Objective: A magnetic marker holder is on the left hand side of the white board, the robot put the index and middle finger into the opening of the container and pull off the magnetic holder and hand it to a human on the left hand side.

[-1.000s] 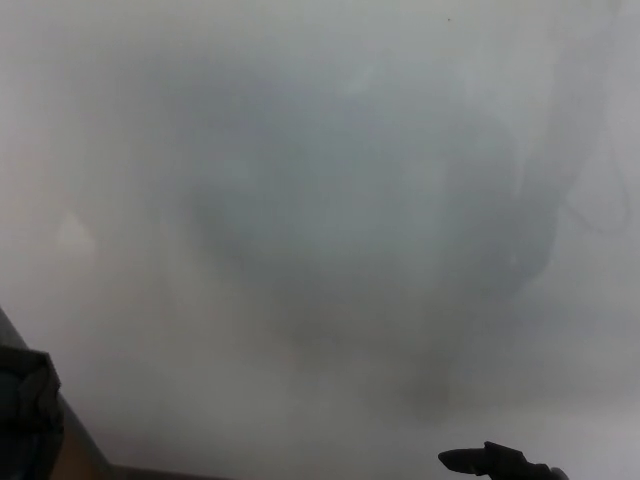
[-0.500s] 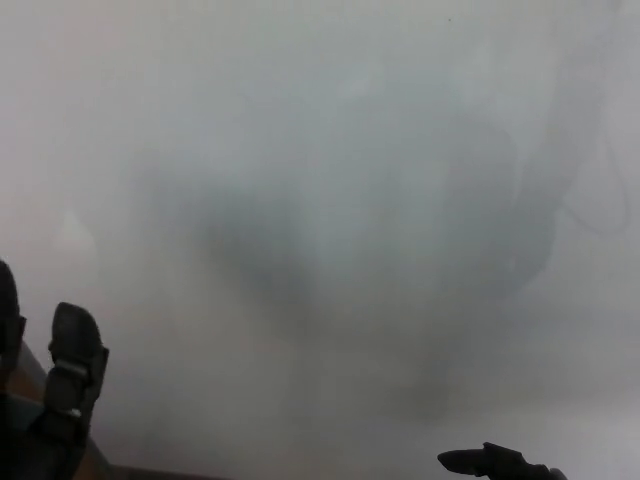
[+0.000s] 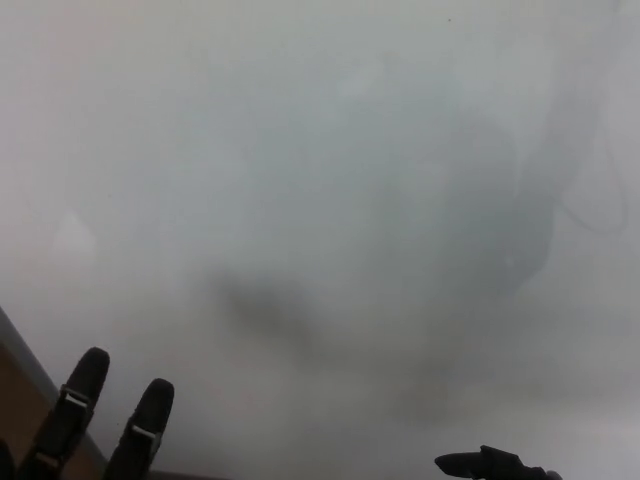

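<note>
Grey-white whiteboard [image 3: 330,130] surface fills almost the whole head view, glossy and hazy, carrying only dim, blurred reflections: a darker smudge low and left of centre and a tall, vague dark shape toward the upper right. No edge of the board shows except at the lower left, where a dark frame strip [image 3: 30,360] runs diagonally and a brownish area lies beyond it in the corner.

Left hand [image 3: 95,435]: two thick black fingers [image 3: 80,385] rise from the bottom edge at the lower left, spread apart and pointing up along the board, each with a small pale band across it. They hold nothing; the thumb and palm are cut off by the picture's lower edge.

Right hand [image 3: 495,464]: only a thin black sliver shows at the bottom edge, right of centre, pointing toward picture left. Too little is visible to say whether it is open or closed.

Magnetic marker holder: cannot be made out anywhere on the visible board; its position cannot be told from this view. Whether the left fingers touch the board surface is also unclear.
</note>
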Available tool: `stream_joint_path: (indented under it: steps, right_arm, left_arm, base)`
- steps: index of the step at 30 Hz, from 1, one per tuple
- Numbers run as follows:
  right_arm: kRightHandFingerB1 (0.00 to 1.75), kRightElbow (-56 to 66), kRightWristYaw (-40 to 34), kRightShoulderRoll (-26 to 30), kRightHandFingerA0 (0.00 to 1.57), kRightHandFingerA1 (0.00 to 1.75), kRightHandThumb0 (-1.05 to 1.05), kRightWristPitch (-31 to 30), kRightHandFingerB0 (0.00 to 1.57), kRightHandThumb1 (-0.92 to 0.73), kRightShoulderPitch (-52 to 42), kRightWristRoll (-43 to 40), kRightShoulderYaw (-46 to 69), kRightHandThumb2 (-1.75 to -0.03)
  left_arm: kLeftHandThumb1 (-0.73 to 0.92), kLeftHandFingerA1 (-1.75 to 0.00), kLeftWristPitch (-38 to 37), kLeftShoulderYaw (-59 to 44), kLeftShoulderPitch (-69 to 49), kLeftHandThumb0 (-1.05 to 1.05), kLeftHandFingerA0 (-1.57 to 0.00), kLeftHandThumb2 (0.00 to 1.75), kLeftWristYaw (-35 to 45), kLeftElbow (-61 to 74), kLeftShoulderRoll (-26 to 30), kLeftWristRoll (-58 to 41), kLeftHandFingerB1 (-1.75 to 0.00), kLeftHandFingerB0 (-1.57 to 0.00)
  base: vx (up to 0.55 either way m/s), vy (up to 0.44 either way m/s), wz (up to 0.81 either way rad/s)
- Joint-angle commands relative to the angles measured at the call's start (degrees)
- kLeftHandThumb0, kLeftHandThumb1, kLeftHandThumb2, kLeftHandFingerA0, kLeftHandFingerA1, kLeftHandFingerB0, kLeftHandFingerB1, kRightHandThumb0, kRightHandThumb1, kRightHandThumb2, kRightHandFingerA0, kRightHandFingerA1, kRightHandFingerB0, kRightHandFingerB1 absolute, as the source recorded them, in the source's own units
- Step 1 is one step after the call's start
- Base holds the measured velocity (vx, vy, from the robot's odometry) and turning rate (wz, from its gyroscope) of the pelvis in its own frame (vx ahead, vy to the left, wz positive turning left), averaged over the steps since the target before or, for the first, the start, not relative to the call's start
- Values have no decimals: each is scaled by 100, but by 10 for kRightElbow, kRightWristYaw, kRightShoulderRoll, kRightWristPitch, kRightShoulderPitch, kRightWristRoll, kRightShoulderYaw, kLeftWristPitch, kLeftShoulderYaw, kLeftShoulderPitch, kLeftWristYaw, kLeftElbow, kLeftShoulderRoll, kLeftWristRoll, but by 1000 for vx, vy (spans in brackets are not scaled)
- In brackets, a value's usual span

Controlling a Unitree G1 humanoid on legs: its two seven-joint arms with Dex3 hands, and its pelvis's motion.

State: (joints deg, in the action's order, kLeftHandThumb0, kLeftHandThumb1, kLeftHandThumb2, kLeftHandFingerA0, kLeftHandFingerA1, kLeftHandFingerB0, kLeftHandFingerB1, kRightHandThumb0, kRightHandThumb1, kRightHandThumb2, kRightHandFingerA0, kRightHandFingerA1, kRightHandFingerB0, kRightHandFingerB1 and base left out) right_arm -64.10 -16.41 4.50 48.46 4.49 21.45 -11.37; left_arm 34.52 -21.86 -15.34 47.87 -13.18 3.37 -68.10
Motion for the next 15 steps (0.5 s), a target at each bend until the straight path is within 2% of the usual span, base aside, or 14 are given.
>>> stream_joint_path:
  steps: [1,4,5,9,15]
  right_arm:
    - [45,-13,-5,-3,80,50,-55,-9,64,-71,-8,-19,14,-61]
    - [44,-14,1,-9,78,50,-55,-9,63,-71,-10,-29,20,-61]
    - [56,-16,7,-12,74,69,-50,-9,46,-57,-12,-36,25,-98]
    - [56,-19,13,-19,73,69,-51,-9,43,-57,-14,-44,32,-98]
    - [56,-21,33,-30,73,68,-48,-9,46,-57,-10,-68,49,-98]
  left_arm:
    - [53,-45,-334,109,-2,-76,-22,87,-9,-129,76,353,-40,-9]
    - [53,-45,-382,129,5,-75,-22,87,-31,-151,90,395,-39,-9]
    - [51,-46,-401,139,12,-73,-24,84,-47,-170,97,413,-40,-14]
    - [50,-46,-463,174,28,-78,-22,84,-93,-220,113,472,-40,-16]
    - [51,-47,-503,202,51,-71,-21,83,-128,-281,115,492,-40,-16]
  base:
    - [0,0,0]
    - [0,0,0]
    - [0,0,0]
    - [0,0,0]
    - [0,0,0]
